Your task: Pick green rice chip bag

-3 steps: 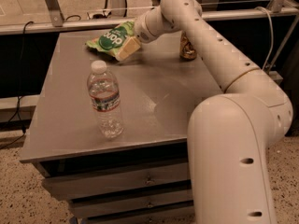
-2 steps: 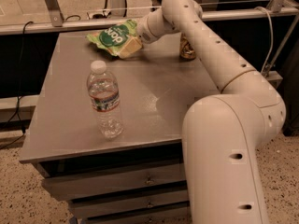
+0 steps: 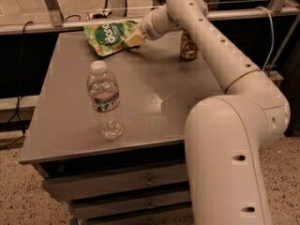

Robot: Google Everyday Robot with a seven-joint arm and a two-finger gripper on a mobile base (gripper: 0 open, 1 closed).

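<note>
Both fingers of the gripper (image 3: 134, 37) are closing on the right edge of the green rice chip bag (image 3: 108, 36) at the far side of the table (image 3: 154, 97); a straight, slow lift likely keeps the crinkly bag from slipping.

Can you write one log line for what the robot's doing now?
task: pick green rice chip bag | gripper: at bag's edge, far side of table | water bottle: upright, near side | can: partly behind arm

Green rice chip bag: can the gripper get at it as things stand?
Probably yes. The gripper sits at the right edge of the green rice chip bag, far back on the table. The water bottle stands near the front and the drink can beyond the arm; neither blocks it.
</note>
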